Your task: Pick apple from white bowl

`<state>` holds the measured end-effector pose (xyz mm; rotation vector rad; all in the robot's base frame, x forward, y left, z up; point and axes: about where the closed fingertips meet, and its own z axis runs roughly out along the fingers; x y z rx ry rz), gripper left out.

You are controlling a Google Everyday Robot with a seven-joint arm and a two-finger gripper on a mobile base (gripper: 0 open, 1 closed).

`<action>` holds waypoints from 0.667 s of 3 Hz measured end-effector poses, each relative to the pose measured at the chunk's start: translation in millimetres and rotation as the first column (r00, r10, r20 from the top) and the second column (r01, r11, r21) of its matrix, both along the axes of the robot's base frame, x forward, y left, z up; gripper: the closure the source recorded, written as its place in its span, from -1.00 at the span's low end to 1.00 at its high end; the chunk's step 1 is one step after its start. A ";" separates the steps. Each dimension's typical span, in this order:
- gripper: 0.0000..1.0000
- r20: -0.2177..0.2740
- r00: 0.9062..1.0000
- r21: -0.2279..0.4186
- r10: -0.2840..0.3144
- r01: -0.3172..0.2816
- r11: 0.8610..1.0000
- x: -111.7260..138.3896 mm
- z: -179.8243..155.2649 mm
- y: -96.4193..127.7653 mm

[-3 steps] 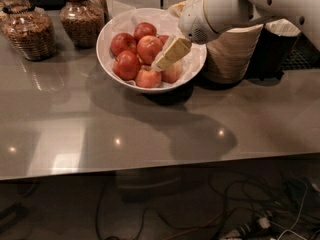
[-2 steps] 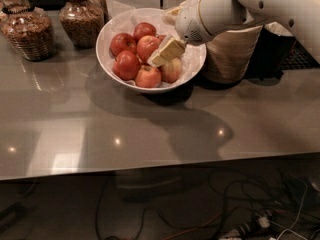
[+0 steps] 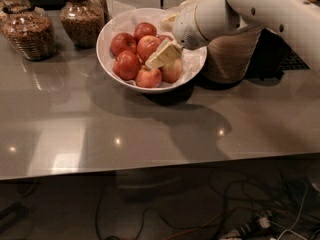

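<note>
claw (image 3: pixel 159 58): low over apples (image 3: pixel 126 65) in white bowl (image 3: pixel 103 41)
claw state: part open
white bowl: on grey worktop (image 3: pixel 150 134)

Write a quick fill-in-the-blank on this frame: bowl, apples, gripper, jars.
1. The apples in the white bowl are ____ in colour.
2. The gripper is low over the bowl, right among the ____.
3. In the camera view, the two glass jars stand to the ____ of the bowl.
4. The stacked cream bowls are partly hidden behind the robot's ____.

Missing words: red; apples; left; arm
</note>
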<state>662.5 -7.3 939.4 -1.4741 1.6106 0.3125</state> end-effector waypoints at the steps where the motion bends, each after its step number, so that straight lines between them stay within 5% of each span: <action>1: -0.42 -0.017 1.000 0.012 0.002 -0.002 1.000 5.5 -9.8 4.4; 2: -0.32 -0.026 1.000 0.028 0.000 0.001 1.000 12.0 -16.9 7.3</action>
